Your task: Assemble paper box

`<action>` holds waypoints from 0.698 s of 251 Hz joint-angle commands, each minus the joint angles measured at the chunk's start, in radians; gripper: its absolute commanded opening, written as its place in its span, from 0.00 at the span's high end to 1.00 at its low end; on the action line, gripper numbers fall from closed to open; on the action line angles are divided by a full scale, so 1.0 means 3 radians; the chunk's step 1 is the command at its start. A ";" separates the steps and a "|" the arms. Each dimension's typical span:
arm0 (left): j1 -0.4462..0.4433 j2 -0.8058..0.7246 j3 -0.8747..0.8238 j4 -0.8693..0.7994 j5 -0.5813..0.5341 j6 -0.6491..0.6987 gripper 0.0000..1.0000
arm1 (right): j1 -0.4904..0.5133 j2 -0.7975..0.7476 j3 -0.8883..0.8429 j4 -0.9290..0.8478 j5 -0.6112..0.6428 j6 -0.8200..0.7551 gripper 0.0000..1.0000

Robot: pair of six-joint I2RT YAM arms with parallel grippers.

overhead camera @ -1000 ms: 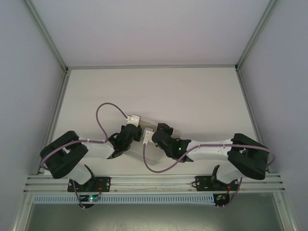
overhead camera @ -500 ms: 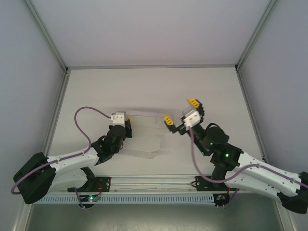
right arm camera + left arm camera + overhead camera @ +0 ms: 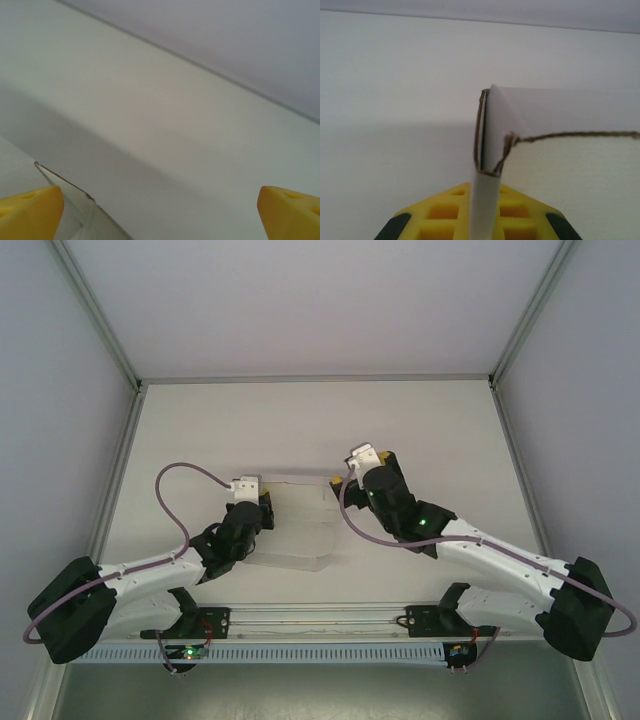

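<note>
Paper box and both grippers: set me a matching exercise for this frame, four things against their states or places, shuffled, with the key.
Things:
1. left gripper
2. right gripper
3. paper box
4. table

States or places:
A. open, fingers spread wide
B. white card lying between the two grippers
C. shut on an edge of the paper box
D. white surface under the paper box

Pairs: 1-C, 2-A, 3-B, 4-D
</note>
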 commanded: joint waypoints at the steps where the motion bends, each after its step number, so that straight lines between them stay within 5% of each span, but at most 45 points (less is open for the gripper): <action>1: -0.0012 0.0028 0.0037 0.0064 -0.0096 -0.0146 1.00 | -0.0041 0.0012 -0.0071 0.0082 -0.0471 0.0126 0.02; 44: -0.0009 -0.0017 -0.0033 0.0148 0.0019 -0.0202 1.00 | -0.0050 0.0087 -0.0196 0.0287 -0.1089 0.0090 0.01; 101: -0.0022 -0.0131 -0.0182 0.0376 0.0455 -0.0107 1.00 | -0.0047 0.0177 -0.0400 0.1060 -0.1260 0.0288 0.02; 175: -0.0038 -0.0291 -0.0343 0.0486 0.0481 -0.0192 1.00 | 0.0217 0.0291 -0.0591 0.1759 -0.0076 0.0511 0.02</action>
